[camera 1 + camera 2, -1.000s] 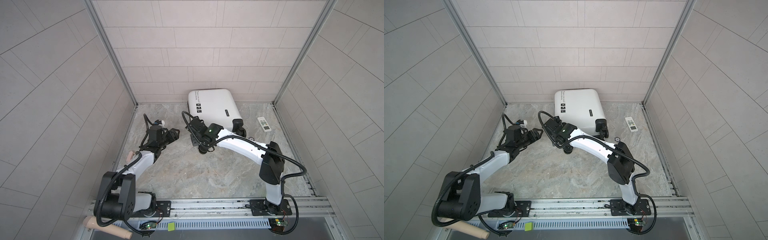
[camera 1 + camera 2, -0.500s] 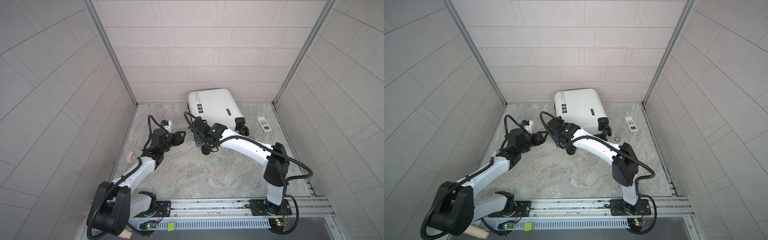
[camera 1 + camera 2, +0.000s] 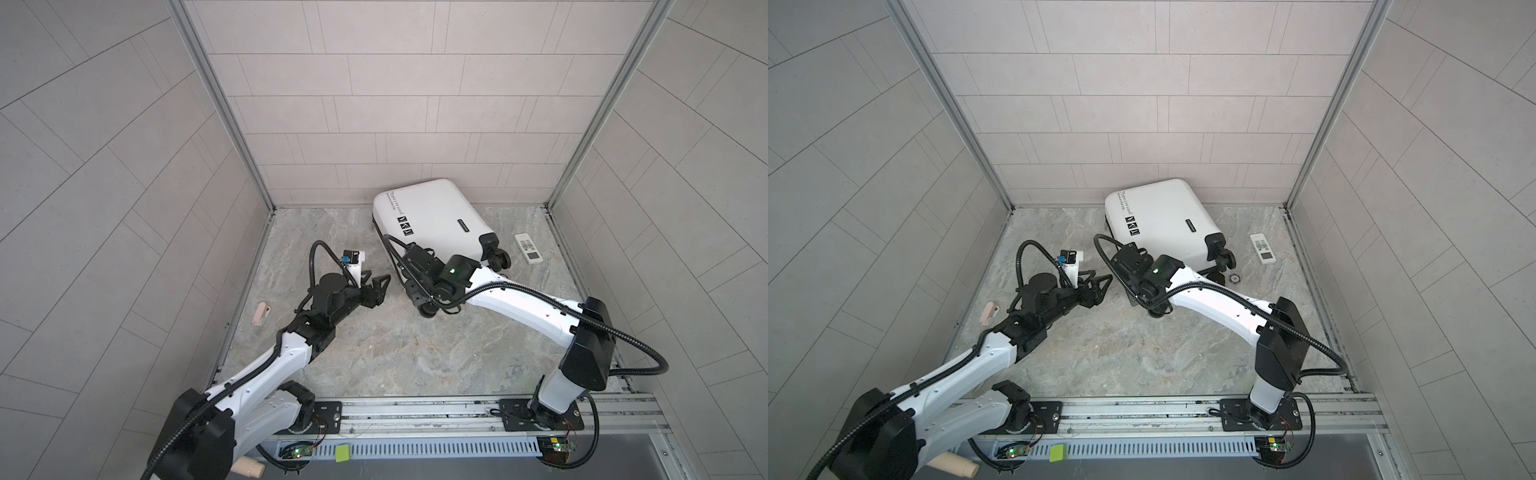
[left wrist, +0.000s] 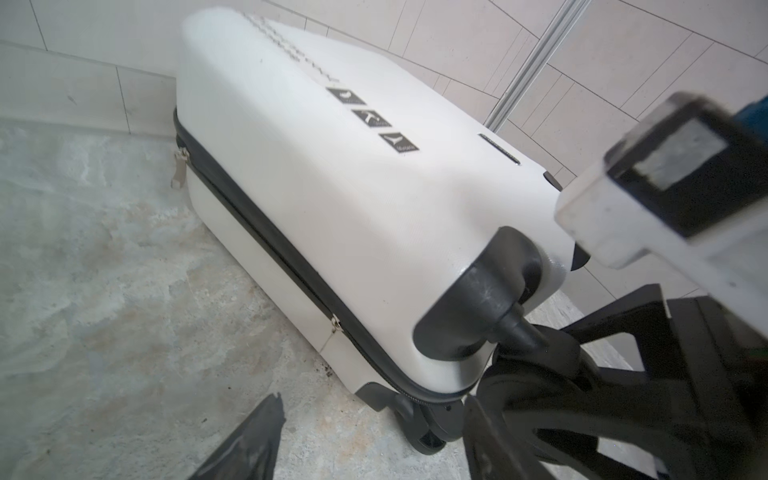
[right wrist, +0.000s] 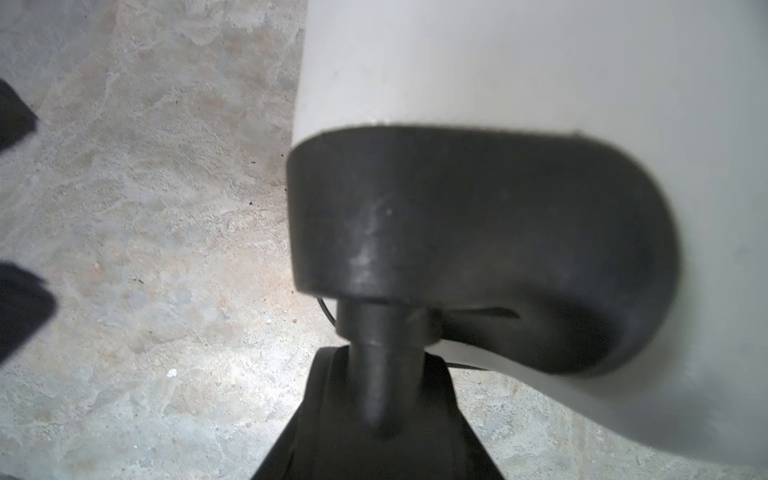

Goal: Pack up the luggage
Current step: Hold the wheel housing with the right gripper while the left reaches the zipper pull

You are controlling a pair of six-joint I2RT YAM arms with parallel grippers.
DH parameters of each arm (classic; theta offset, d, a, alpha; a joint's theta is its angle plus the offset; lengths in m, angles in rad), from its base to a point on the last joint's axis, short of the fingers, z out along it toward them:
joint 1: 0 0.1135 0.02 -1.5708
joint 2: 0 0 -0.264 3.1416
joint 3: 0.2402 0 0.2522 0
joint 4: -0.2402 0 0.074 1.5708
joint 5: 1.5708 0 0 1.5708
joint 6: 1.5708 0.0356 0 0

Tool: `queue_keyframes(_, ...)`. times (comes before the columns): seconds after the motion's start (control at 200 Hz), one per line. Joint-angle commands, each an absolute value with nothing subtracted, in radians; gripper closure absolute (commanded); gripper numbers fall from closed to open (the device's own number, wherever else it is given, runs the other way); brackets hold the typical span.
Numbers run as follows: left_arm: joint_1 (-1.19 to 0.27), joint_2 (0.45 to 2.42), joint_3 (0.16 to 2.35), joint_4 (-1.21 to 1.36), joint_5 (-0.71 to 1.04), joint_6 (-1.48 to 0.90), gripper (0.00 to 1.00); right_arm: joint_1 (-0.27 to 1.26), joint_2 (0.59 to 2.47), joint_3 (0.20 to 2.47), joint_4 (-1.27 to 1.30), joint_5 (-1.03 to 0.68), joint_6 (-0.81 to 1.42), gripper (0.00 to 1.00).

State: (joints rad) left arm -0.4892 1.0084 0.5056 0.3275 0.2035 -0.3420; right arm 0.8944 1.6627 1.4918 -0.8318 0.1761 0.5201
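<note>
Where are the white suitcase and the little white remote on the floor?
White hard-shell suitcase (image 3: 432, 216): in a top view, centre of its upper shell.
Small white remote control (image 3: 528, 248): in a top view, middle of its button face.

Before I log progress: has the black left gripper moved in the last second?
Yes. In a top view the left gripper moved rightward, away from the small pink object, toward the white hard-shell suitcase.

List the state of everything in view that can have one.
luggage: shut, zipped, lying flat on the floor.
left gripper: open, empty, beside the luggage.
right gripper: closed on a caster of the luggage.
remote: face up on the floor, untouched.
</note>
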Motion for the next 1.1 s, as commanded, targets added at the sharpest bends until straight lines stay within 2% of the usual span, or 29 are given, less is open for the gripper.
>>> queue_keyframes(0.0, -0.491, 0.980, 0.570, 0.301, 0.150, -0.275, 0.22, 0.882, 1.576, 1.488, -0.743, 0.174, 0.500, 0.82)
queue_keyframes(0.065, -0.491, 0.982, 0.593, 0.273, 0.117, -0.288, 0.15, 0.864, 1.574, 1.469, -0.716, 0.154, 0.500, 0.82)
queue_keyframes(0.125, -0.490, 0.989, 0.592, 0.288, 0.105, -0.306, 0.01, 0.846, 1.575, 1.460, -0.700, 0.133, 0.499, 0.82)
queue_keyframes(0.29, -0.487, 1.024, 0.558, 0.348, 0.120, -0.272, 0.00, 0.800, 1.595, 1.465, -0.677, 0.063, 0.470, 0.82)
queue_keyframes(0.415, -0.488, 1.087, 0.513, 0.416, 0.151, -0.240, 0.20, 0.787, 1.612, 1.490, -0.687, 0.037, 0.425, 0.83)
queue_keyframes(0.505, -0.491, 1.140, 0.426, 0.588, 0.196, -0.232, 0.26, 0.781, 1.619, 1.503, -0.696, 0.026, 0.398, 0.83)
queue_keyframes(0.68, -0.491, 1.290, 0.377, 0.738, 0.223, -0.213, 0.36, 0.763, 1.611, 1.508, -0.707, 0.010, 0.369, 0.83)
queue_keyframes(0.831, -0.494, 1.439, 0.360, 0.973, 0.263, -0.192, 0.39, 0.760, 1.602, 1.512, -0.715, -0.003, 0.352, 0.83)
queue_keyframes(1.096, -0.493, 1.637, 0.366, 1.181, 0.297, -0.094, 0.43, 0.757, 1.615, 1.535, -0.736, -0.009, 0.345, 0.83)
